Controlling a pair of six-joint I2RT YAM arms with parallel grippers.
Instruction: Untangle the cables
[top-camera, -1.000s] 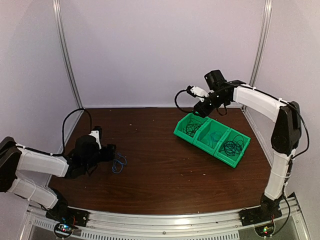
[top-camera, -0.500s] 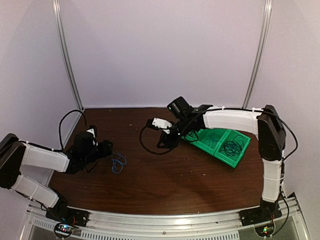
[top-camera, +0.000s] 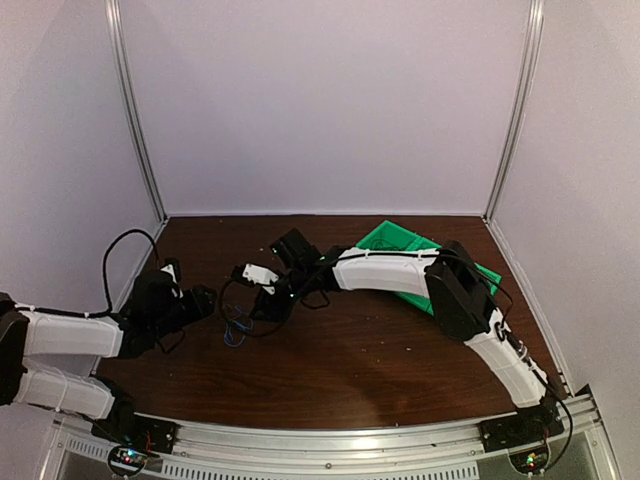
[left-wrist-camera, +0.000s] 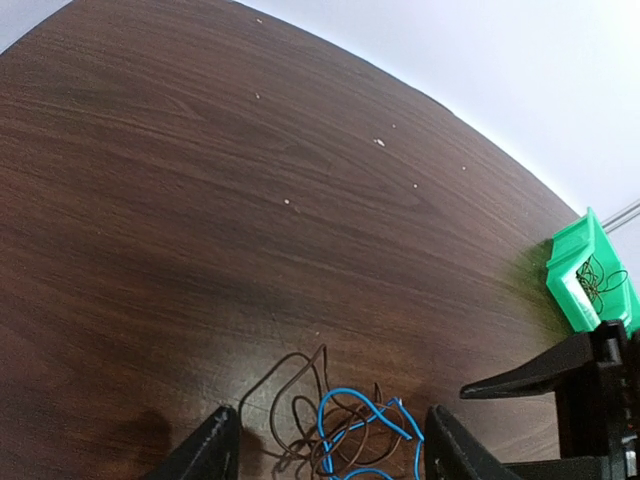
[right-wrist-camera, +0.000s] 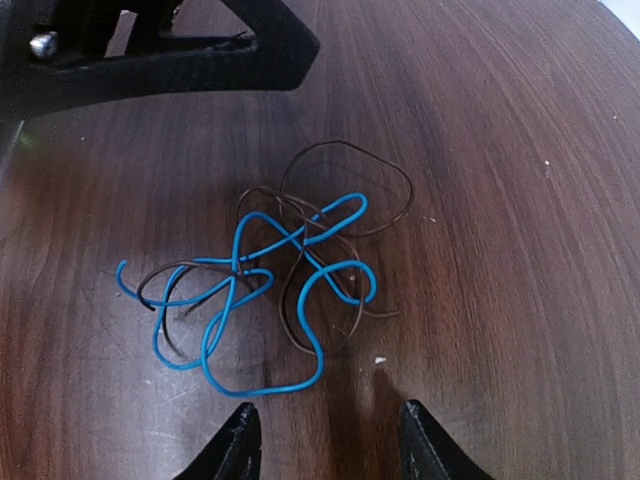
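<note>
Fingers (right-wrist-camera: 238, 445) of right gripper (right-wrist-camera: 328, 412): spread, newly swung over from green bin (top-camera: 385, 238), hovering above tangle of blue and brown cables (right-wrist-camera: 237, 265) on counter (top-camera: 350, 370). Left gripper (left-wrist-camera: 330, 425): spread, just beside same tangle. Separation, by my reading, can now begin; nothing gripped.

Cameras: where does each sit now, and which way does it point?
Top external: fixed above and behind the robot, looking down at the table; left arm and right arm show.
Left wrist: low over the table, looking across the tangled cables toward the green bin; left gripper at bottom.
Right wrist: looking steeply down on the cables; right gripper at bottom.
Shared: both wrist views show the cables and the opposite gripper.
</note>
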